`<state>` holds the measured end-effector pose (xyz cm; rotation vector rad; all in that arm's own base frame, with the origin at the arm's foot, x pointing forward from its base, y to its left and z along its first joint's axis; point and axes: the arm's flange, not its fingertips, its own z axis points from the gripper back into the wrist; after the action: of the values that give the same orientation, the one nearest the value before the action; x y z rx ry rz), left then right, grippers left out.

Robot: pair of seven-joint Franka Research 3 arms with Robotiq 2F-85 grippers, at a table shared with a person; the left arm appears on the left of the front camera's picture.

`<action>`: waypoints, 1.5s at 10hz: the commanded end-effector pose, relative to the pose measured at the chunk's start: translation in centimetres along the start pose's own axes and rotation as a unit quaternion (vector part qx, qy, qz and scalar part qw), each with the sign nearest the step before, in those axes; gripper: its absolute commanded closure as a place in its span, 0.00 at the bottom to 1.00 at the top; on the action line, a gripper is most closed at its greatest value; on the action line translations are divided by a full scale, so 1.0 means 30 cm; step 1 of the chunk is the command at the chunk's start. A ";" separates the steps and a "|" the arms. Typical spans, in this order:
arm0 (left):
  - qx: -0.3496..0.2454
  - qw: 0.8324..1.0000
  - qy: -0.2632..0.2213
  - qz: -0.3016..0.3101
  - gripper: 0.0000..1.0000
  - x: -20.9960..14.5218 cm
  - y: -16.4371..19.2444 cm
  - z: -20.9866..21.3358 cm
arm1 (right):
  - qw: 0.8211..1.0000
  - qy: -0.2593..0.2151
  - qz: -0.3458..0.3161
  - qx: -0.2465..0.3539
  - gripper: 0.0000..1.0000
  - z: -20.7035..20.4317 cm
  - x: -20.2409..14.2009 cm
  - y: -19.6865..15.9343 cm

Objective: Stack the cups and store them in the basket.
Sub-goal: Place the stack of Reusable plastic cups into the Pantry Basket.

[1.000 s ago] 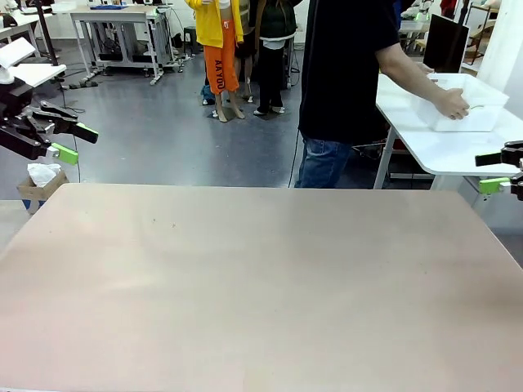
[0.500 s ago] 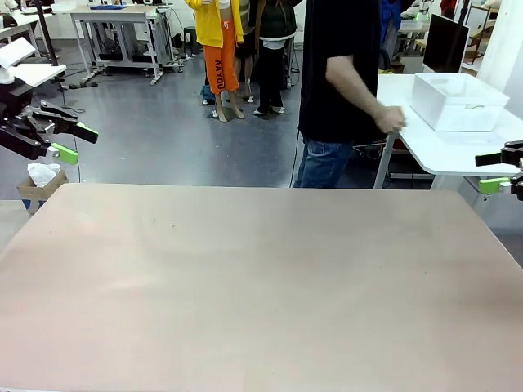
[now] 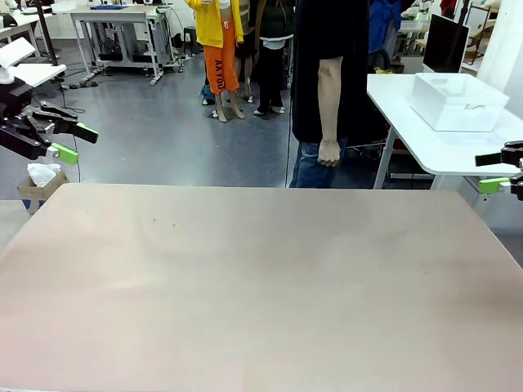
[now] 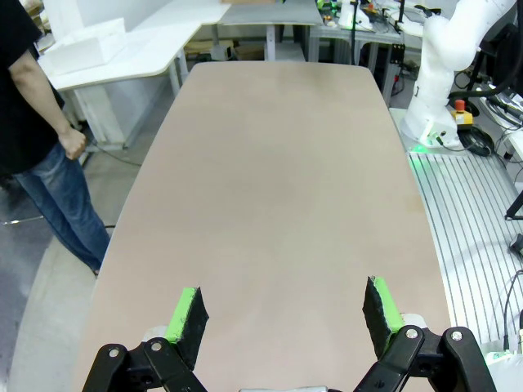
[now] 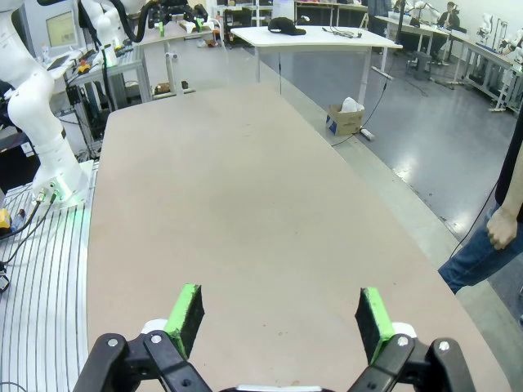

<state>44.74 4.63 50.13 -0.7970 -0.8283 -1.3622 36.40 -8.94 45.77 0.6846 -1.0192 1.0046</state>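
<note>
The basket (image 3: pixel 458 102) is a white rectangular bin that stands on a white side table (image 3: pixel 433 147) at the back right; it is also seen far off in the left wrist view (image 4: pixel 91 45). The cups are out of view. My left gripper (image 3: pixel 78 144) hovers open off the table's far left corner, with nothing between its green pads (image 4: pixel 283 298). At the far right edge my right gripper (image 3: pixel 492 172) is likewise open and holds nothing (image 5: pixel 278 300).
The wide beige table (image 3: pixel 261 278) lies bare in front of me. A person in a black shirt stands at its far side, one hand (image 3: pixel 328 153) hanging down. Other tables and equipment stand farther back.
The person has let go of the basket on the side table, turned toward my table and dropped the arm to the side. Neither gripper has moved.
</note>
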 end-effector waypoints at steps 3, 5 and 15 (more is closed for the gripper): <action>-0.001 1.000 -0.006 0.006 0.00 0.015 -0.009 0.005 | 1.000 -0.004 0.004 -0.003 0.00 0.001 0.007 -0.008; -0.001 1.000 -0.006 0.006 0.00 0.015 -0.009 0.005 | 1.000 -0.004 0.004 -0.003 0.00 0.001 0.007 -0.008; -0.001 1.000 -0.006 0.006 0.00 0.015 -0.009 0.005 | 1.000 -0.004 0.004 -0.003 0.00 0.001 0.007 -0.008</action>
<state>44.74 4.63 50.13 -0.7970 -0.8283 -1.3622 36.40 -8.94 45.77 0.6846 -1.0192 1.0046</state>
